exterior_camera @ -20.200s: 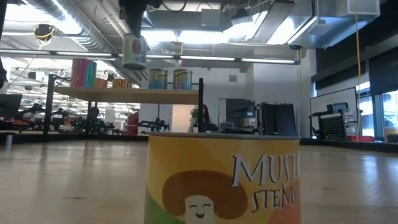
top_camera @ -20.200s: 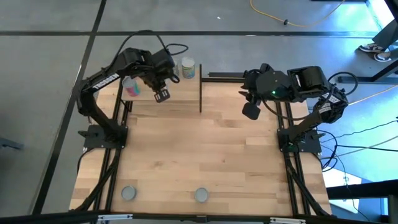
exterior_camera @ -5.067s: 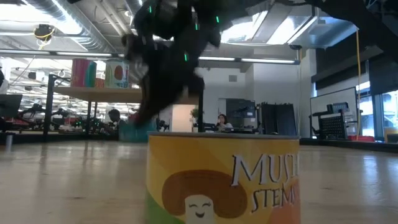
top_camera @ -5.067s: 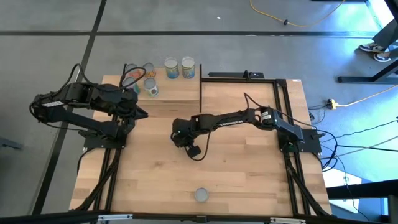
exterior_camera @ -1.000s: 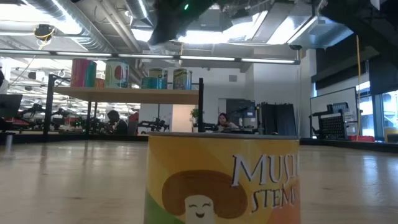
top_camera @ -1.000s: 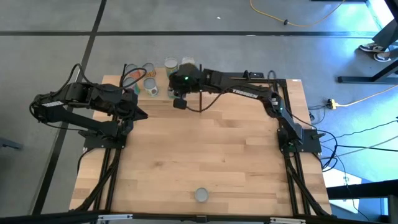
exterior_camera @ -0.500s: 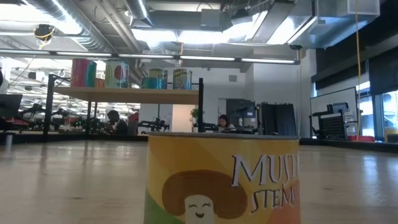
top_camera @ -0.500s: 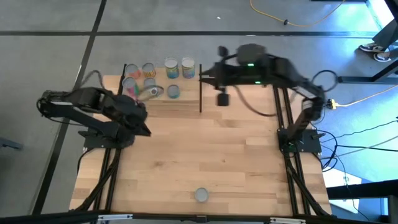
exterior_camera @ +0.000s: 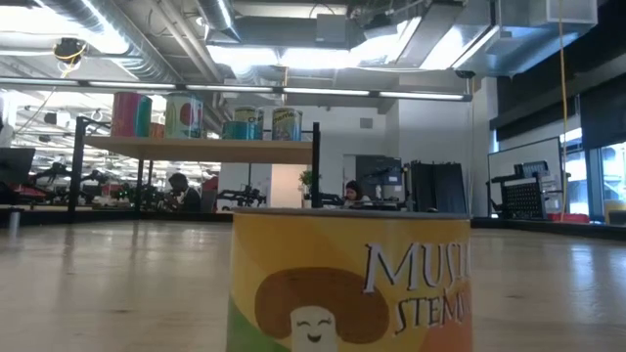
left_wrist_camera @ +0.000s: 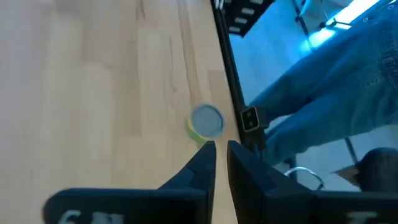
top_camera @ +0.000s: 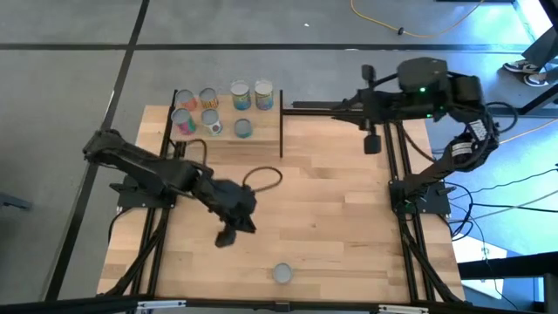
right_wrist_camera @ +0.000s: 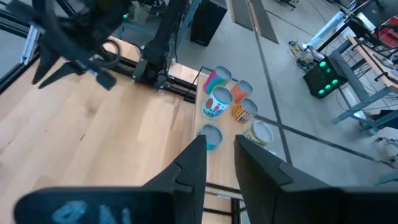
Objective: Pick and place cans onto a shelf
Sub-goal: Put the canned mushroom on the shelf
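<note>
Several cans (top_camera: 209, 112) stand upright on the shelf (top_camera: 261, 133) at the table's far left; in the low view they show on the shelf board (exterior_camera: 196, 148). One yellow mushroom-label can (top_camera: 282, 273) stands upright alone near the table's near edge, close up in the low view (exterior_camera: 352, 284). My left gripper (top_camera: 225, 237) hangs over the table's middle-left, short of that can (left_wrist_camera: 206, 121), open by a narrow gap and empty (left_wrist_camera: 221, 152). My right gripper (top_camera: 373, 144) is held high over the far right, open and empty (right_wrist_camera: 219, 146).
A black upright (top_camera: 281, 131) marks the shelf's right end. Bare wood lies between the shelf and the lone can. A person's legs in jeans (left_wrist_camera: 323, 93) stand just beyond the table's near edge. Black frame rails (top_camera: 403, 235) run along both sides.
My left gripper has swung from beside the table's left edge out over the table, toward the near edge and the lone can, sinking and tipping downward. My right gripper has drawn away from the shelf toward the table's right edge and risen; a blue can shows where it was.
</note>
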